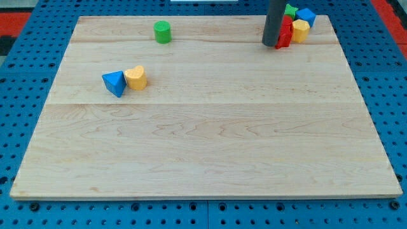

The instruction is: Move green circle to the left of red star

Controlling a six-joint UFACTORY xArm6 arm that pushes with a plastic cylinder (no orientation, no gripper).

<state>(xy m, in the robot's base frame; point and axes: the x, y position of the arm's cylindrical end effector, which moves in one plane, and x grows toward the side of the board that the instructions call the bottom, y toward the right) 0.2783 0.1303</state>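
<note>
The green circle (163, 31) stands alone near the view's top, left of centre, on the wooden board (203, 140). The red star (285, 32) sits in a tight cluster at the view's top right, partly hidden by the rod. My tip (270, 44) rests on the board right against the red star's left side, far to the right of the green circle.
In the top-right cluster a yellow block (300, 29), a blue block (306, 15) and a green block (290, 9) are near the red star. At the view's left a blue triangle (114, 83) and a yellow heart (136, 77) sit together.
</note>
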